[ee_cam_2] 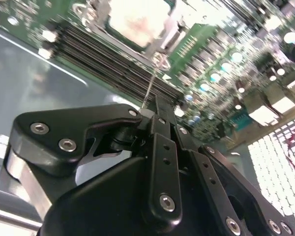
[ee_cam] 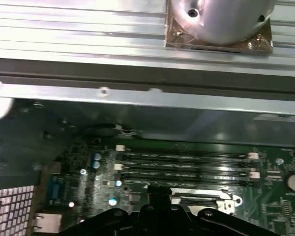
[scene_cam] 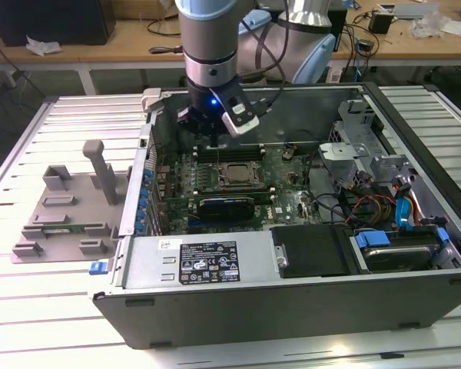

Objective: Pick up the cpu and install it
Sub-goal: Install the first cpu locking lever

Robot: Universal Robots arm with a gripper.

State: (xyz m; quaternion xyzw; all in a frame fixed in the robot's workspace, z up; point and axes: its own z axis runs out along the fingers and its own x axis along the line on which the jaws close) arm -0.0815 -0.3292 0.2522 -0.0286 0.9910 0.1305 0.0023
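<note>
the gripper (scene_cam: 207, 141) is held low inside the open computer case (scene_cam: 292, 307), just above the memory slots (scene_cam: 219, 151) that run along the motherboard's (scene_cam: 288, 188) edge nearest the case's far wall. nothing is seen in its grasp, and it is closed. the cpu (scene_cam: 235, 175) is seen lying flat inside the frame of the socket (scene_cam: 212, 178) near the middle of the motherboard, just beside the memory slots and near the gripper but apart from it. in the second wrist view its top is shown as a bright square past the slots, beyond the gripper's black linkages. the case is set on a slatted metal table (scene_cam: 31, 292). a grey plastic tray (scene_cam: 69, 207) with upright posts is placed on the table beside the case, towards the table's edge at the exterior view's left, well apart from the gripper.
</note>
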